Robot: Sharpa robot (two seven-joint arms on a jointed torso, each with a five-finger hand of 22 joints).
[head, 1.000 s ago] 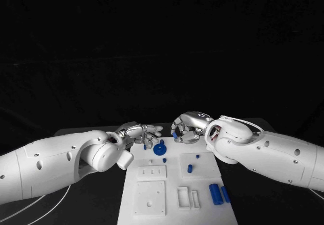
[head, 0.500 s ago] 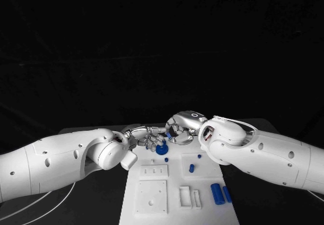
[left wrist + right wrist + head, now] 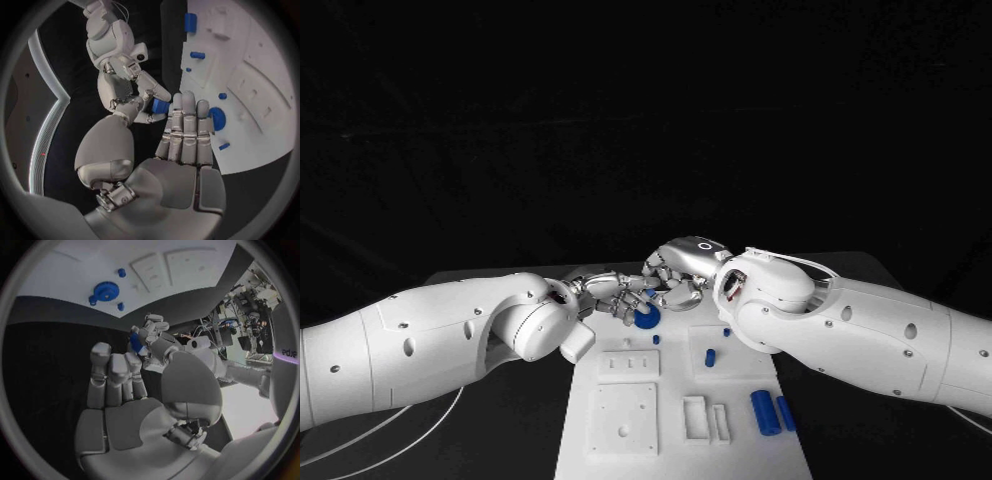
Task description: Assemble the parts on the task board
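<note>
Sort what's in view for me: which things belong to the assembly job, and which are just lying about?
Part of the job:
- task board
- blue gear on the board
- small blue pegs on the board
- two blue cylinders at the board's right edge
- blue piece, pinched by the right hand, with the left hand close against it

Just lying about:
- white cable on the black table

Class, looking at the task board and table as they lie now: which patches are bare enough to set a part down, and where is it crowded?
Bare: the task board's near strip below the recessed blocks, and the black table beside the board. Crowded: the far end, where left hand and right hand meet above the blue gear.
</note>
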